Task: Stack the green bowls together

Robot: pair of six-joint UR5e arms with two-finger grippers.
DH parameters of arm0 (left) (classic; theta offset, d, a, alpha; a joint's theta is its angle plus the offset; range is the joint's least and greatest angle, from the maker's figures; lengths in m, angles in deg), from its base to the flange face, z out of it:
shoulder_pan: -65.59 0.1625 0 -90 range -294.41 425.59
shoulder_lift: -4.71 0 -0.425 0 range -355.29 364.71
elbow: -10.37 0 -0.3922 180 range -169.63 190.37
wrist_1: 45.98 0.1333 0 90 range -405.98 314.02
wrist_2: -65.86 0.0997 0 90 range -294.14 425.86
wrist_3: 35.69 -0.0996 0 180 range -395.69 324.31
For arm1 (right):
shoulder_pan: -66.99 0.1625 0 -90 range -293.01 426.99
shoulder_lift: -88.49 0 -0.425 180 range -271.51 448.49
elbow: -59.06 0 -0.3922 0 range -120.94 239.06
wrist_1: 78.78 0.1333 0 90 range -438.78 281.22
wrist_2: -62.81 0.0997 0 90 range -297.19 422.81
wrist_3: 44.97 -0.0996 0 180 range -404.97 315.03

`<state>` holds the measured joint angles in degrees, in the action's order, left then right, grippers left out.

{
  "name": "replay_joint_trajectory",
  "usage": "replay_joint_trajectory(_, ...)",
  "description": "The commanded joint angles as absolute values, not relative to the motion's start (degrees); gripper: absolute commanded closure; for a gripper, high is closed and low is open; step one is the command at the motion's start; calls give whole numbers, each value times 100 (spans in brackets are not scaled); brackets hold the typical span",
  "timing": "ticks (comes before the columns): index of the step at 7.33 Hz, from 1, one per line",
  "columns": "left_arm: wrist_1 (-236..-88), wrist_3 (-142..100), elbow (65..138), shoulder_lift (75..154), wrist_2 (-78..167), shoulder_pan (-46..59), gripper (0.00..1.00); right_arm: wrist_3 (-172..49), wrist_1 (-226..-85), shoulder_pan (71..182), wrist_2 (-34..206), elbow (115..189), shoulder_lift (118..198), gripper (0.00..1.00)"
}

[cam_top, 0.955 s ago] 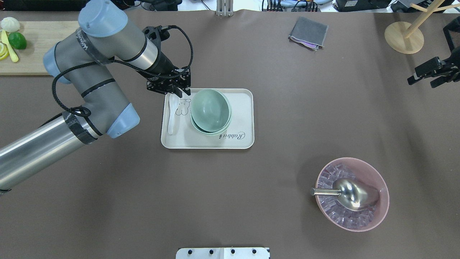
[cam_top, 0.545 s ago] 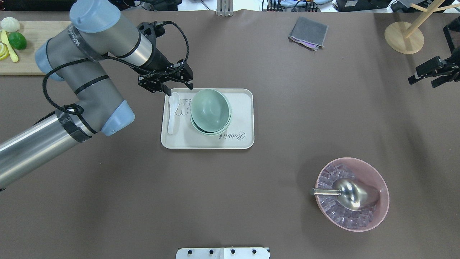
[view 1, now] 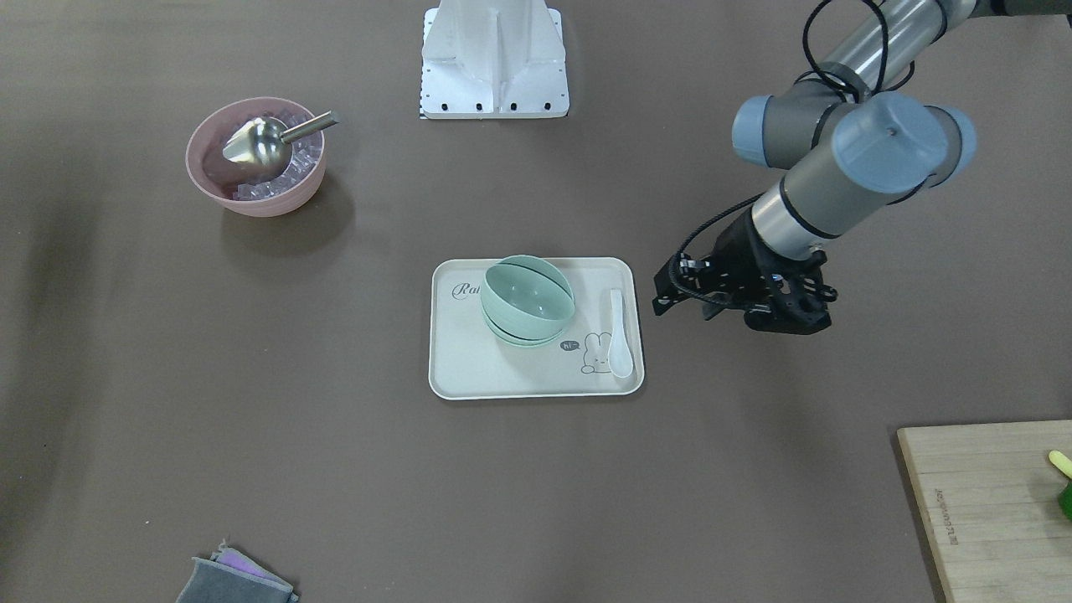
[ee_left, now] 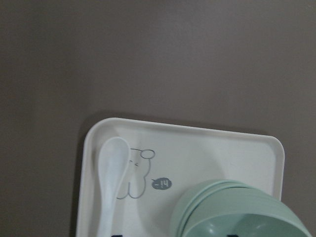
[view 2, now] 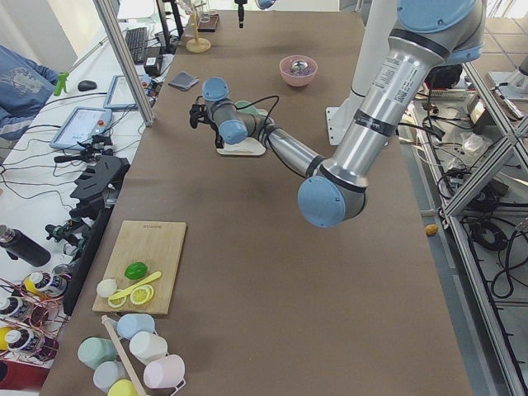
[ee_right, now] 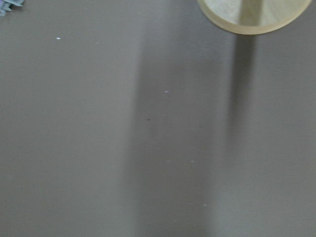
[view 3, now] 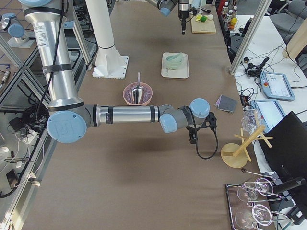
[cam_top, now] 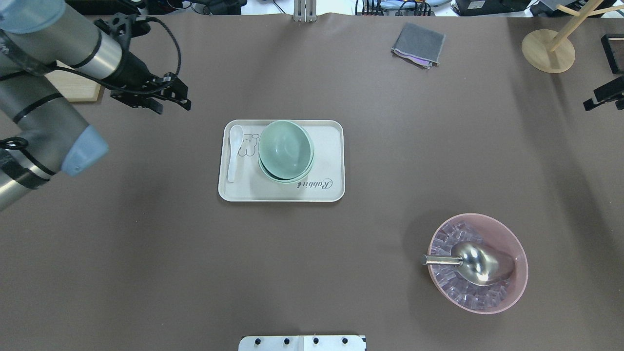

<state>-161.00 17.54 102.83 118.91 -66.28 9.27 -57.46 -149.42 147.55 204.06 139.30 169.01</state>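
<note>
Clock directions are from the overhead view, twelve o'clock pointing away from my base.

The green bowls point(cam_top: 285, 151) are nested in a single stack. My left wrist camera shows three thin rims, one inside the other. They are round, matte, pale mint plastic, and the top one sits slightly tilted rather than flush. The stack stands on one cream rectangular tray point(cam_top: 331, 146) with rounded corners, a printed rabbit and script lettering. One glossy white soup spoon point(cam_top: 234, 153) lies on the tray at the stack's nine o'clock, just beside it.

My left pincer point(cam_top: 174, 108) hangs over bare table point(cam_top: 390, 195) at the tray's ten o'clock, apart from it, with its two black fingers spread and nothing between them. My right pincer point(cam_top: 604, 95) shows only as a black shape at the three o'clock edge, and it is spread wide.

At the tray's four o'clock, well apart, stands one larger translucent pink bowl point(cam_top: 520, 246) filled with clear cubes point(cam_top: 458, 292). One shiny metal scoop point(cam_top: 480, 263) rests in it, with its handle pointing to nine o'clock. One folded grey cloth point(cam_top: 418, 44) lies at the tray's one o'clock. One round wooden stand base point(cam_top: 548, 51) sits at two o'clock, near the far corner. The table is covered in smooth brown sheet — matte and plain.
</note>
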Motion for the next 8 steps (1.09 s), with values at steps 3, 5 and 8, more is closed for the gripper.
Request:
replay_joint_trajectory(3, -16076, -1602, 10617, 9949, -7500, -888, 21, -3744, -15041, 15794, 20080, 13227, 17250, 0)
replay_joint_trajectory(5, -16320, -1995, 10800, 8855, -7583, -1175, 3, -3627, -15138, 15804, 20150, 13297, 17383, 0)
replay_joint_trajectory(8, -16246, -3156, 10653, 8355, -7064, -1579, 3, -3442, -15138, 15866, 20132, 13236, 17445, 0)
